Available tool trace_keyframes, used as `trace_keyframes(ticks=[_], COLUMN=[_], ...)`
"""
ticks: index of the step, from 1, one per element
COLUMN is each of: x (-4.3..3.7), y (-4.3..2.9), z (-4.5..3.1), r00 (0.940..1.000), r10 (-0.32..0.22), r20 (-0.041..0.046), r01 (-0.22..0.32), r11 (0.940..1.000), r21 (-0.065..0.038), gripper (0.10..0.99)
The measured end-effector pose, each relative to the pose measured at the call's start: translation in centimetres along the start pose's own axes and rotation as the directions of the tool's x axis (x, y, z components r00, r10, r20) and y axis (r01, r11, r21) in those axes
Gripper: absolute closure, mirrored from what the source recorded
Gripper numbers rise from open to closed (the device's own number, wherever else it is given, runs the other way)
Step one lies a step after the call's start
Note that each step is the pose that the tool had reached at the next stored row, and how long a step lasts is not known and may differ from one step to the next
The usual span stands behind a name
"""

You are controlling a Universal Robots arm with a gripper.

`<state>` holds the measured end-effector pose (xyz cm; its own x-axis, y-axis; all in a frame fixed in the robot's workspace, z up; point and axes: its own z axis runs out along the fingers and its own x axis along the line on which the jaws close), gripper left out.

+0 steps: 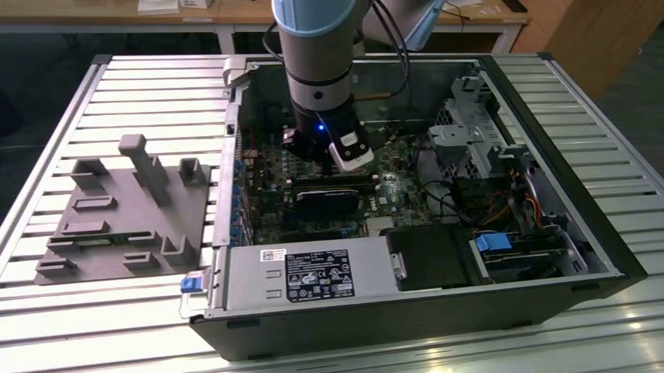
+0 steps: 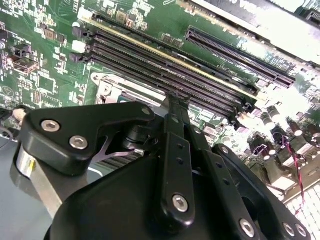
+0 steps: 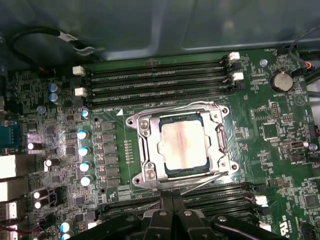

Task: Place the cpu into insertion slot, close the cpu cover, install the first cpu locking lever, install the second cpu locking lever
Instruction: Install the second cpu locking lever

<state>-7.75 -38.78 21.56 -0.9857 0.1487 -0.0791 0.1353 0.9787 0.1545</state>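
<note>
**Exterior view.** My tool (image 1: 347, 167) hangs inside the open computer case (image 1: 581, 233), low over the green circuit board (image 1: 400, 190). The case holds the board, a power supply box (image 1: 301, 276) and a drive cage (image 1: 467, 140). On the tabletop (image 1: 145, 101), well to the exterior view's left of my tool, lies a grey holder (image 1: 124, 210) with posts and pockets. I cannot tell what the pockets hold.

**Second wrist view.** My tool (image 2: 176, 97) is narrow: the fingers (image 2: 172, 150) meet at the tip with nothing between them. Long black card slots (image 2: 165, 65) lie just past the tip.

**First wrist view.** The insertion slot (image 3: 182, 185) lies just ahead of my tool (image 3: 172, 200) and holds the cpu (image 3: 182, 145), which sits flat in it. The cpu cover (image 3: 150, 150) lies down around the chip. One locking lever (image 3: 170, 107) runs along the far side and the other (image 3: 200, 181) along the near side. I cannot tell whether either is hooked.

**Hazards.**
- A tip that slides off the thin wire lever may strike the board parts beside the slot.
- If the cover is not fully seated, pressing a lever may load the cpu unevenly and bend the contacts under it.
- A lever let go before it hooks may spring up and lift the cover.
</note>
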Motion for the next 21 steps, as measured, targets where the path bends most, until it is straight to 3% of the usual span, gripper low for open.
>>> trace_keyframes(ticks=[2, 7, 11, 13, 21], x=[-0.02, -0.1, -0.11, -0.13, 0.07], y=[-0.16, -0.68, -0.95, -1.16, -1.55], z=[-0.03, -0.08, -0.07, -0.06, 0.0], r00=[1.0, 1.0, 1.0, 0.9999, 0.9999], r10=[0.001, 0.003, 0.005, 0.006, 0.008], r20=[-0.0017, -0.0037, -0.0077, -0.0091, -0.0108], r01=[-0.001, -0.003, -0.006, -0.007, -0.008], r11=[0.9999, 0.9996, 0.9985, 0.9979, 0.997], r21=[-0.012, -0.026, -0.055, -0.064, -0.077], gripper=[0.984, 0.984, 0.984, 0.984, 0.984])
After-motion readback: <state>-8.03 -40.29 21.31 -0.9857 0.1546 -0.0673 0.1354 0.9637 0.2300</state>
